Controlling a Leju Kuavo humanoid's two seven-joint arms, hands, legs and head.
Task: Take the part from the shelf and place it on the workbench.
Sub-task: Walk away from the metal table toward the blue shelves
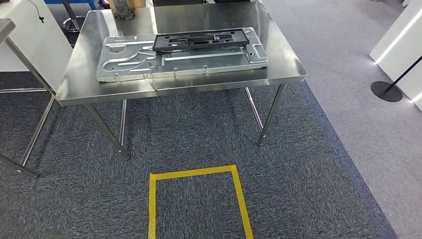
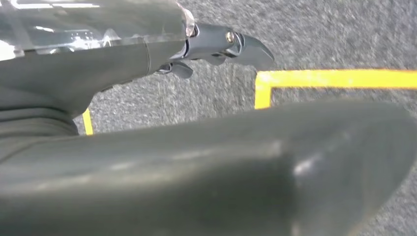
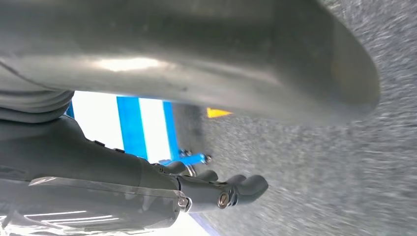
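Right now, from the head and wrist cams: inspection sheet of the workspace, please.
Surface: steel workbench stands on grey carpet, its top shiny.
Job's things: black part lies on the large metal panel on the workbench.
Clutter: a ribbed cylinder at the far edge of the workbench.
Hands: left hand hangs over the carpet with nothing in it; right hand likewise, fingers extended.
Cables: a thin black cable on the white surface at far left.
Surroundings: yellow tape rectangle on the floor before the workbench; black stanchion base at right; second steel table at left.
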